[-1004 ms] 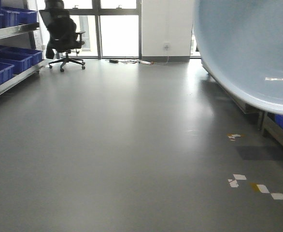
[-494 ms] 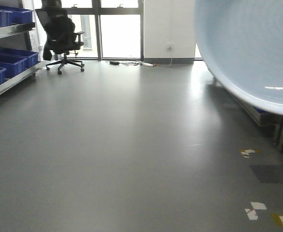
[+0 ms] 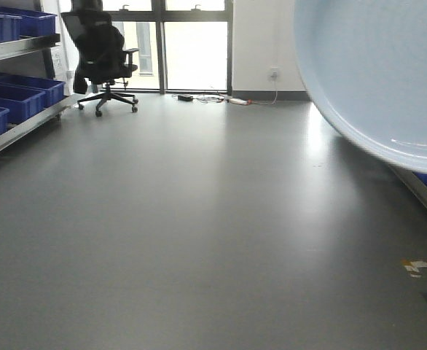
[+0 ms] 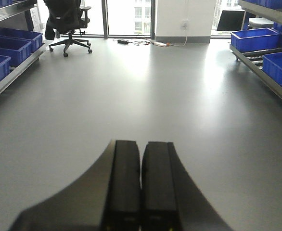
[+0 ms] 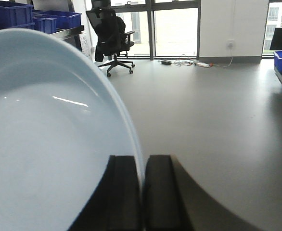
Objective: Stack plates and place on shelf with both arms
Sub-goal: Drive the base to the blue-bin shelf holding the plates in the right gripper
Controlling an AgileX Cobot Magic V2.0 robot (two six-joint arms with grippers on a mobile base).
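Two right fingers [image 5: 126, 192] pinch a plate [image 5: 44, 144] rim; left fingers [image 4: 126, 187] meet, empty.

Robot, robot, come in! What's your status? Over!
Left tool shut, empty. Right tool shut on plate rim. Open floor ahead; office chair far back left, not in the way.

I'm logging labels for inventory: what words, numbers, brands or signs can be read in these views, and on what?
No text is readable.
White sheet at the end of the left steel rack, beside the black office chair: too small and blurred to read.
Pale blue glossy round plate and blue plastic crates: no markings visible.
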